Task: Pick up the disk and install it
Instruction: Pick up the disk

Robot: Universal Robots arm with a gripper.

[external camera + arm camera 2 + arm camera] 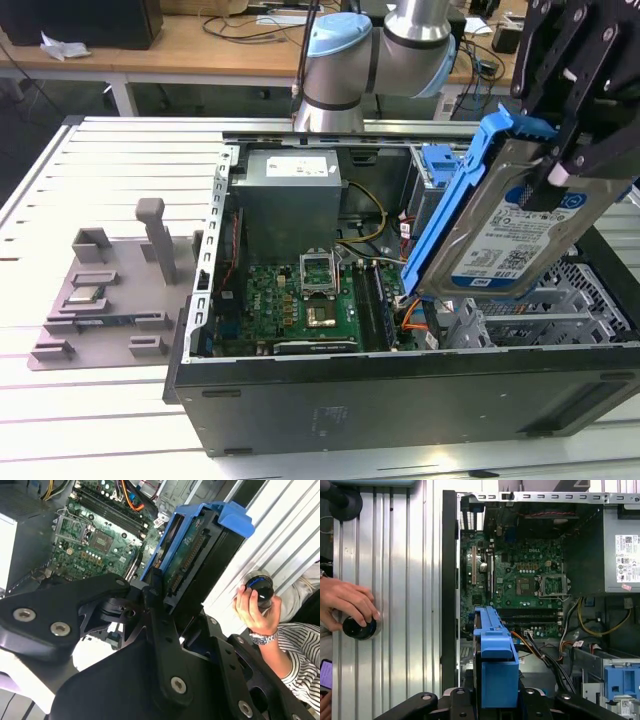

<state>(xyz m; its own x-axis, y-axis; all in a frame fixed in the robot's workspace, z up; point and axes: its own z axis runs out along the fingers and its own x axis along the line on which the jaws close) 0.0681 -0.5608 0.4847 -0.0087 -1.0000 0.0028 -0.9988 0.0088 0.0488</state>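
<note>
One hand (578,165) clamped on the disk (510,235), tilted over the open case (400,390); a grip slip could drop it into the case beneath the hand.

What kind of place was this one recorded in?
Probably a robotics lab or test workshop: an open computer case lies on a slatted metal table, wooden desks strewn with cables stand behind, and the tool holds the disk above the case.
</note>
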